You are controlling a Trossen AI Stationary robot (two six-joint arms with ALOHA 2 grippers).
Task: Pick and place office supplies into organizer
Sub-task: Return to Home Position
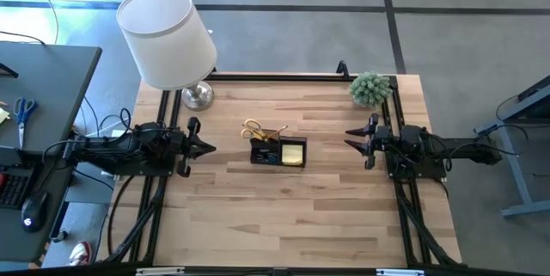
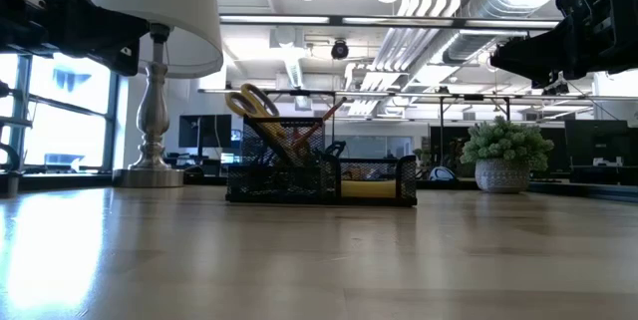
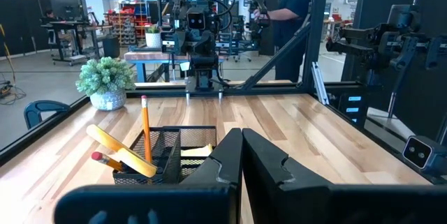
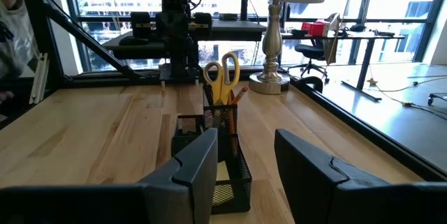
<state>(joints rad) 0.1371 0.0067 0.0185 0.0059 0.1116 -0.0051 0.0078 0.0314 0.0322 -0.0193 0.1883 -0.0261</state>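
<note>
The black mesh organizer (image 1: 277,154) (image 2: 319,175) stands on the middle of the wooden table. Yellow-handled scissors (image 1: 253,129) (image 4: 222,70) and pencils (image 3: 146,130) stick up out of its left compartment. The yellow sticky-note pad (image 1: 293,153) lies in its right compartment. My left gripper (image 1: 210,148) (image 3: 243,155) hovers shut to the left of the organizer. My right gripper (image 1: 348,138) (image 4: 244,161) hovers open to the right of it. Both are above the table and touch nothing.
A white-shaded lamp (image 1: 168,39) stands at the table's far left corner and a small potted plant (image 1: 369,88) at the far right. Left of the table, a side desk holds blue-handled scissors (image 1: 24,108). A person (image 3: 293,8) stands in the room beyond.
</note>
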